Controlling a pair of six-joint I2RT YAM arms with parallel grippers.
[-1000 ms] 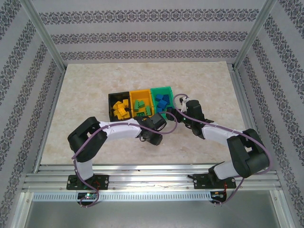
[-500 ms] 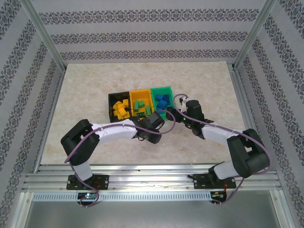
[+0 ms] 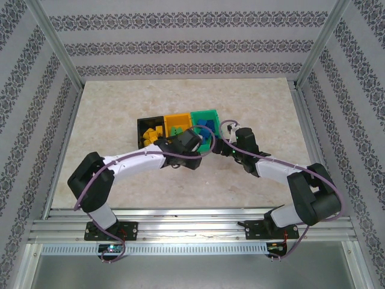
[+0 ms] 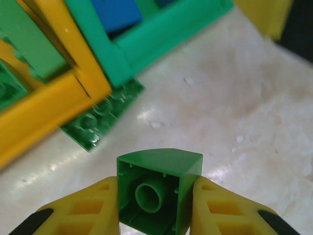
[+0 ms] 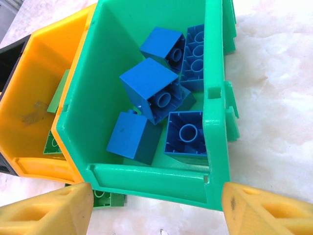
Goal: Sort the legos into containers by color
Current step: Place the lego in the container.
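My left gripper is shut on a green lego, hollow underside facing the camera, held just above the table in front of the joined bins. In the top view that gripper sits at the bins' near edge. The green bin holds several blue legos. Green legos lie in the orange-yellow bin. Yellow legos fill the black bin. A flat green lego plate lies on the table against the bins' front. My right gripper is open, close before the green bin's near wall.
Marble tabletop stretches around the bins, framed by aluminium rails at the near edge. One yellow finger of the right gripper shows at the upper right of the left wrist view. Both arms crowd the bins' near side.
The left arm has stretched forward and carried the green lego up to the bins' front edge. The right arm has hardly moved.
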